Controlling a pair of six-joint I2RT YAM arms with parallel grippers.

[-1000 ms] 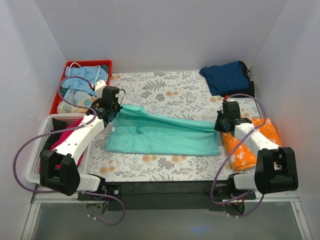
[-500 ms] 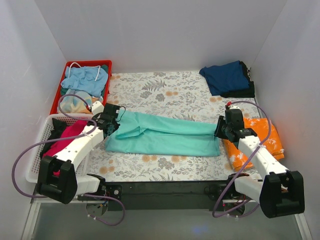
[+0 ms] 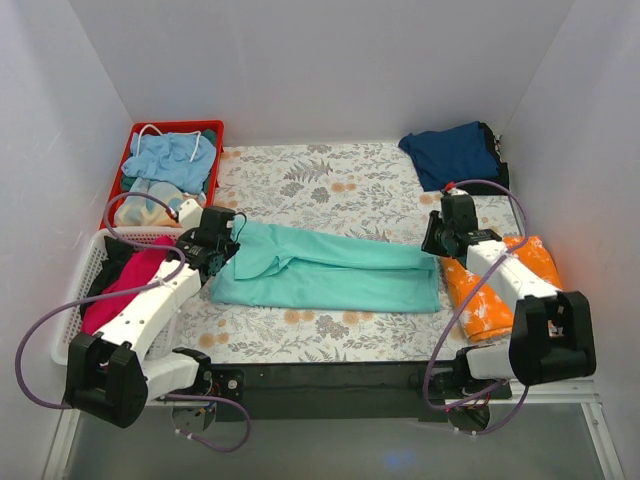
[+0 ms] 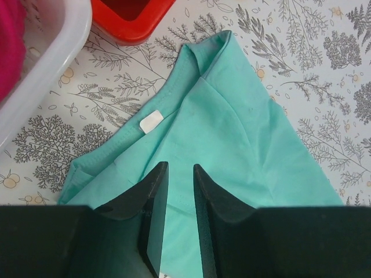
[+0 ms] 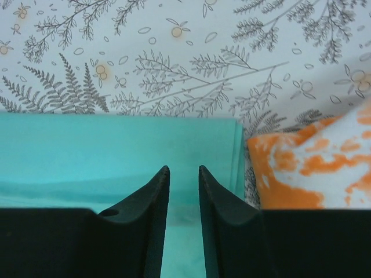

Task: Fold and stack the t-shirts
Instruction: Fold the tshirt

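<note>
Top external view has the teal shirt (image 3: 330,272) across the middle of the counter (image 3: 330,185), folded into 1 long band. The left claw (image 4: 180,168) over its collar end and the right claw (image 5: 184,169) over its hem corner are both narrow, gripping nothing visible. The next move is probably pinching 1 end and carrying it across.

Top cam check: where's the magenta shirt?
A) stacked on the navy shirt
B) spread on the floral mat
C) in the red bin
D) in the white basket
D: the magenta shirt lies inside the white basket, at the table's left edge just in front of the red bin.
</note>
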